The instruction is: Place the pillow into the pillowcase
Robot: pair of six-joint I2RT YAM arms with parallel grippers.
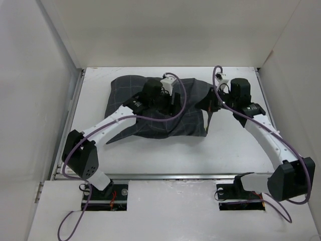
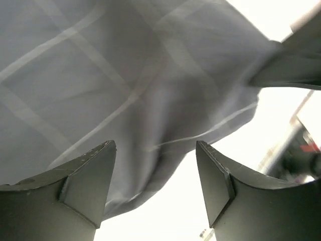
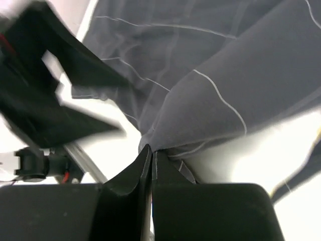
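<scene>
The pillowcase (image 1: pixel 150 118), dark grey with a thin light check, lies rumpled across the back middle of the white table. My left gripper (image 1: pixel 169 103) hovers over its middle. In the left wrist view this gripper (image 2: pixel 155 145) is open, with checked fabric (image 2: pixel 125 85) beyond the fingers and nothing pinched. At the case's right edge, my right gripper (image 1: pixel 210 106) is shut on a fold of the pillowcase (image 3: pixel 215 100), seen in the right wrist view (image 3: pixel 152 149) with the cloth bunched at its tips. The pillow is hidden; no cream surface shows.
White walls (image 1: pixel 55 60) enclose the table on the left, back and right. A metal rail (image 1: pixel 165 176) runs along the near edge by the arm bases. Purple cables (image 1: pixel 183 98) loop over both arms. The left arm (image 3: pixel 50 95) appears blurred in the right wrist view.
</scene>
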